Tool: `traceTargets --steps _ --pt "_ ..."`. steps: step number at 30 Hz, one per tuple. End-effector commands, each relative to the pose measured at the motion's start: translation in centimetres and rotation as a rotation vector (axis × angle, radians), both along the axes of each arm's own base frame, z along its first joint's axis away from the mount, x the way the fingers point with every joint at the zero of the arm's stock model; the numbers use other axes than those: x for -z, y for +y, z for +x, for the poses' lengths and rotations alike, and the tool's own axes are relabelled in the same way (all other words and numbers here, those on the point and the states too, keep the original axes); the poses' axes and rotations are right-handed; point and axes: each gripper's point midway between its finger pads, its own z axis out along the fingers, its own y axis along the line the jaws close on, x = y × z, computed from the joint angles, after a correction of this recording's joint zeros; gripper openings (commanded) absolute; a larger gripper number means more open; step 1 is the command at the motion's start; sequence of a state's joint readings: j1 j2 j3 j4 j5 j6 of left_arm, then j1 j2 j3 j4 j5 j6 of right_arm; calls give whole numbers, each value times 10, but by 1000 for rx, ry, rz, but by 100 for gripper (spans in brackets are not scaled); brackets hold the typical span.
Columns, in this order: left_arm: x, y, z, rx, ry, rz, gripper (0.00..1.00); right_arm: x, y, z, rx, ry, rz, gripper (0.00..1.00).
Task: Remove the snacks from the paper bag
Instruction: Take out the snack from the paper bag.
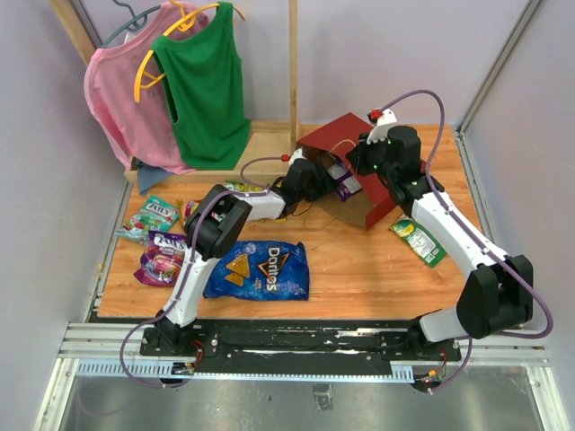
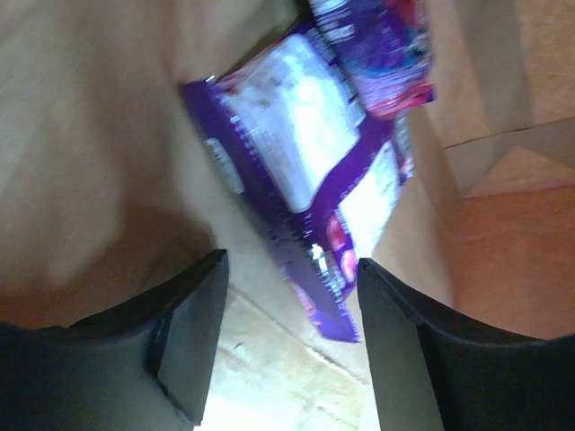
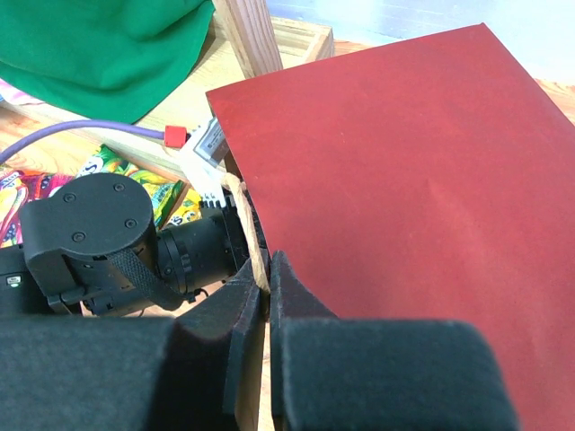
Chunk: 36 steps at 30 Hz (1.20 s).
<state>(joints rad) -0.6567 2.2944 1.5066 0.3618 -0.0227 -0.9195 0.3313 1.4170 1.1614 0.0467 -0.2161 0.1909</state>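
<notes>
The red paper bag point(image 1: 334, 136) lies on its side, mouth facing left. My left gripper point(image 1: 329, 180) reaches into that mouth. In the left wrist view its jaws point(image 2: 287, 296) stand open over the brown inside point(image 2: 90, 135). A purple snack packet point(image 2: 305, 171) lies ahead, its lower corner between the fingertips close to the right finger point(image 2: 395, 341). My right gripper point(image 3: 268, 278) is shut on the bag's upper rim and twisted handle point(image 3: 244, 224), holding the red wall point(image 3: 395, 180) up. Out on the table lie the blue Doritos bag point(image 1: 259, 269) and several small packs.
Green point(image 1: 153, 214), purple point(image 1: 167, 242) and red-pink point(image 1: 154, 268) packs lie at the left, a yellow one point(image 1: 241, 188) behind my left arm, a green-yellow one point(image 1: 418, 240) at the right. A wooden rack point(image 1: 293, 72) with pink and green shirts stands behind.
</notes>
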Motion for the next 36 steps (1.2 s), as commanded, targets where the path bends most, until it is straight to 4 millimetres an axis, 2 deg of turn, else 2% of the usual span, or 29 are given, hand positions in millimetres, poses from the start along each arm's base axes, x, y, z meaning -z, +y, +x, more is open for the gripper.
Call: traceTargets --steps 1,8,12,16,21,23,27,30,36 --pt "18 11 -7 -55 14 33 62 -2 -1 1 2 -19 2 4" --pt "29 4 -5 -62 17 49 55 -1 2 1 -10 -12 13 4" --pt "33 1 -3 -59 21 49 36 1 1 1 -8 -10 9 4" --pt "35 2 -4 -60 23 62 27 2 1 2 -7 -7 8 4" --pt "37 6 -5 -71 28 71 2 3 2 2 -8 -4 8 4" --pt "34 8 -6 -76 23 71 1 2 2 2 -8 -6 8 4" --pt "15 16 -12 -87 -8 59 0 1 0 2 -4 -11 5 4" --pt "-16 24 -20 -78 -65 41 1 2 1 2 -4 -9 5 4" --pt "-69 38 -51 5 -168 30 1 3 0 3 -1 -6 1 4"
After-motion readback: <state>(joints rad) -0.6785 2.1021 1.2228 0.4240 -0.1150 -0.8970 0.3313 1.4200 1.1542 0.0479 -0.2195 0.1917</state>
